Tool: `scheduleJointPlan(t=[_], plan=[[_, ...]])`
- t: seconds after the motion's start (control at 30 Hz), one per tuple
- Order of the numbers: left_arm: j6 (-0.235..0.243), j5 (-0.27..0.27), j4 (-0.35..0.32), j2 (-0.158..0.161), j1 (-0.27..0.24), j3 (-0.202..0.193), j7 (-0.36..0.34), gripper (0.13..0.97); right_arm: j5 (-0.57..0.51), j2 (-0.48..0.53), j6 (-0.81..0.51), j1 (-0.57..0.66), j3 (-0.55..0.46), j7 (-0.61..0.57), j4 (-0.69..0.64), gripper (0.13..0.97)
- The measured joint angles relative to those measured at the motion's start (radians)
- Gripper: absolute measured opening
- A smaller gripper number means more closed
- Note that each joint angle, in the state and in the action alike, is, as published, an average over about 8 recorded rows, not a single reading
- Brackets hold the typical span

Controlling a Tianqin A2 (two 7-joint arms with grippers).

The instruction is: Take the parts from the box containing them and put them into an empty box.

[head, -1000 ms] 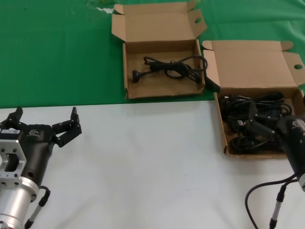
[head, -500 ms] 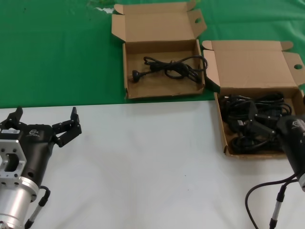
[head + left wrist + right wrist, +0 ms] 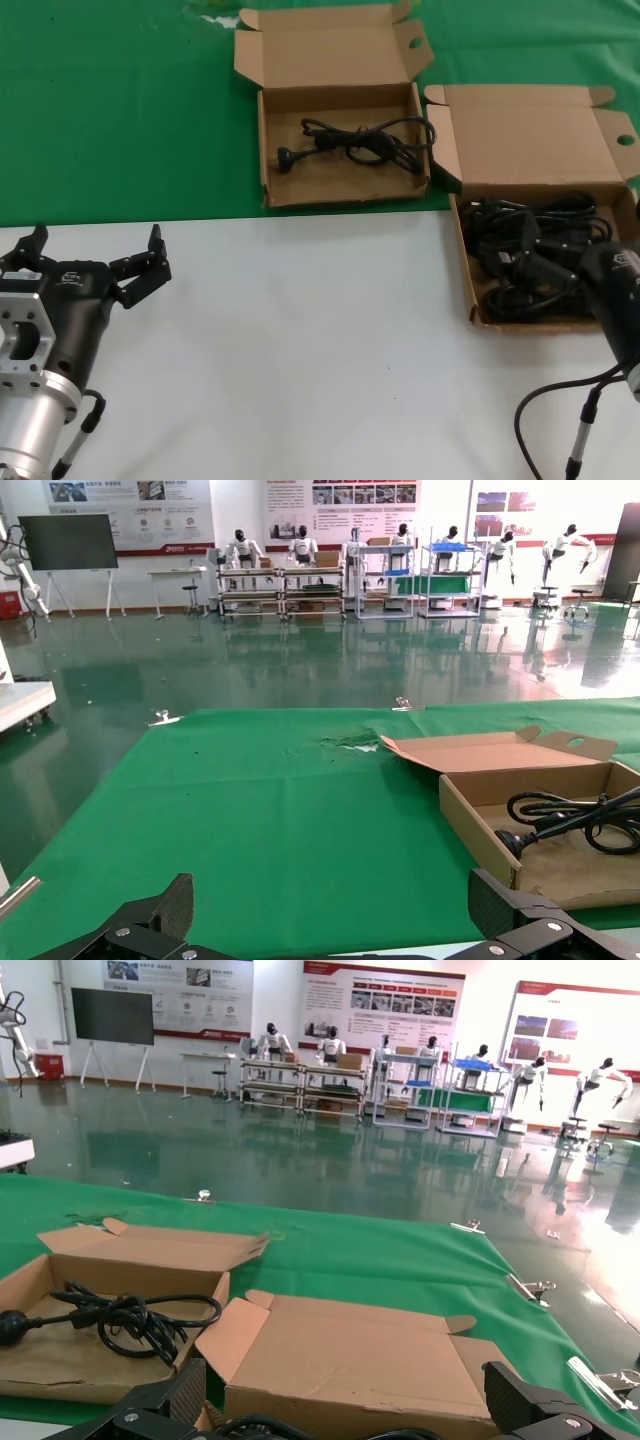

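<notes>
So the parts (image 3: 535, 262) are a heap of thin black power cords with chunky moulded plugs, all piled in the wider cardboard box (image 3: 465, 255) on the robot's right, sitting at the seam where the green cloth (image 3: 120, 110) meets the white table (image 3: 320, 350). One cord (image 3: 355, 142) already lies in the narrower box (image 3: 266, 150) further back, loosely looped, plug end pointing toward the robot's left. These cords look light, floppy and rubbery, so they probably won't slip much, but they'll likely snag on each other, and pulling one loop could drag its neighbours along. Best bet would be pinching a bundled bit of loop or the cord right behind a plug, since the plug is the only stiff part. Both boxes are plain matte corrugated card with hinged lids folded back and little holed tabs, pretty flimsy looking, so a tug might slide them. The right gripper (image 3: 340, 1400) sits right over the full box with its fingers spread wide, holding nothing as far as the wrist view shows. The left gripper (image 3: 95, 262) is held well above the white table, fingers splayed open and empty.
</notes>
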Motion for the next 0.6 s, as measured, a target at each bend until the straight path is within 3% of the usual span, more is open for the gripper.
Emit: scheduleJointPlan(t=[0.6], plan=[[0.000,0.000,0.000,0.000,0.000,0.000,0.000,0.966,0.000,0.000,0.000,0.000,0.000,0.000,0.000,0.966]])
